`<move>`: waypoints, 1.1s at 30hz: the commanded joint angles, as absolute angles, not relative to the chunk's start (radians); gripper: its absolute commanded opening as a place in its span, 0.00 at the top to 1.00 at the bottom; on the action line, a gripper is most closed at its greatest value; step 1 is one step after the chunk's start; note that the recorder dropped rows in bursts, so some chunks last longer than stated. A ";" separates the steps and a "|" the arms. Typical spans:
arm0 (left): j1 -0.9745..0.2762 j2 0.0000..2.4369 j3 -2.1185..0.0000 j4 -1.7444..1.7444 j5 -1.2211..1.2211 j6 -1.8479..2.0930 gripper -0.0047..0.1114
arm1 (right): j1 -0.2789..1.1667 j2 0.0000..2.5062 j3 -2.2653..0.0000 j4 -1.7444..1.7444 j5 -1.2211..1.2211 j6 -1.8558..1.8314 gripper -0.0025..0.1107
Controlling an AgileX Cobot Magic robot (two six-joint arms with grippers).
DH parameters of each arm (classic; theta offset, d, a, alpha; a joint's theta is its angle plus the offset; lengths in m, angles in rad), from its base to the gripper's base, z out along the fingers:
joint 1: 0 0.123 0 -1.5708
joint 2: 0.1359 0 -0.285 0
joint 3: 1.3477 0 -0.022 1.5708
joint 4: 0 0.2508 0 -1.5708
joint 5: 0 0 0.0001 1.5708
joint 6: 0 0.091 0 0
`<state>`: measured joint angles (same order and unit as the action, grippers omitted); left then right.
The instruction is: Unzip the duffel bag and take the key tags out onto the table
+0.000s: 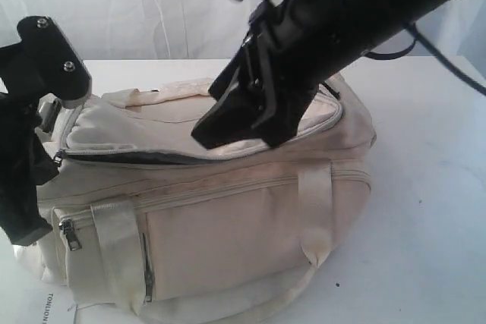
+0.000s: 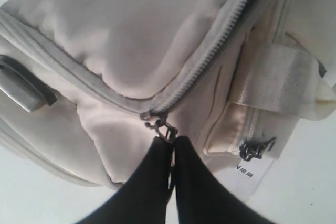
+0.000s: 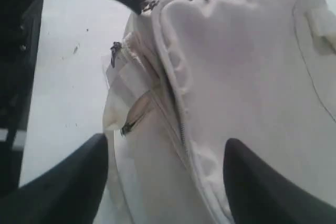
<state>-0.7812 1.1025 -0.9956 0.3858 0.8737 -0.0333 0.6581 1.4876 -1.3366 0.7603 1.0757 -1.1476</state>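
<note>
The cream-white duffel bag lies on the white table. My left gripper is shut on the dark metal zip pull at the left end of the bag's top zip. In the exterior view the left gripper sits at the bag's left corner, and a dark gap runs along the top zip. My right gripper hovers open over the top panel; its fingers straddle bag fabric without touching it. The key tags are hidden.
Side pockets with dark pulls face the front. A printed white paper tag lies by the bag's left end. A grey and black strap clip sits on the bag's end. Webbing handles hang down the front.
</note>
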 commanded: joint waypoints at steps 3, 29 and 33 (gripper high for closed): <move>-0.711 1.027 -0.990 0.333 0.875 -0.019 0.96 | 0.816 1.480 -1.335 0.606 0.960 -1.112 0.45; -0.361 1.026 -0.990 -0.276 0.926 0.486 0.96 | 1.048 1.633 -1.231 0.542 0.423 -1.012 0.65; -0.361 1.026 -0.990 -0.269 0.926 0.491 0.96 | 1.048 1.636 -1.231 0.542 0.425 -0.999 0.82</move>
<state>-0.3626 1.0315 -0.9956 -0.2396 0.8781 0.4812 1.0470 1.6357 -1.2347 0.5425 0.4308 -1.0223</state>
